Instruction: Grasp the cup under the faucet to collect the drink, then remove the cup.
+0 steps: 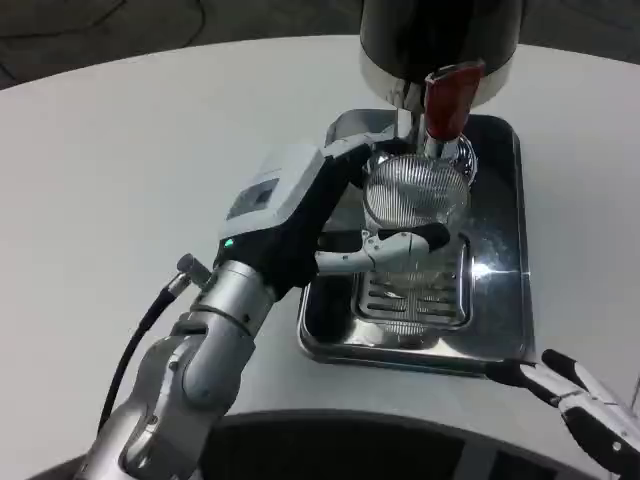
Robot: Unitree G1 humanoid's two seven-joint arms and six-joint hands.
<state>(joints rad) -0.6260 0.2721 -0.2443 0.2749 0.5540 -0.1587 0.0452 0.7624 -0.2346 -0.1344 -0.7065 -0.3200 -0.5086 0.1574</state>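
A clear ribbed cup [412, 200] stands on the grate of a steel drip tray [505, 300], right under the faucet with the red lever [449, 100]. My left hand [310, 215] wraps around the cup from the left: the thumb crosses its near side and the other fingers reach behind it. Whether any drink is in the cup I cannot tell. My right hand [585, 405] lies low at the bottom right corner, in front of the tray, fingers stretched out and holding nothing.
The dark, chrome-banded dispenser body [440, 40] rises at the back above the tray. A slotted grate [415, 290] sits in the tray's middle. White tabletop [130, 150] spreads wide to the left.
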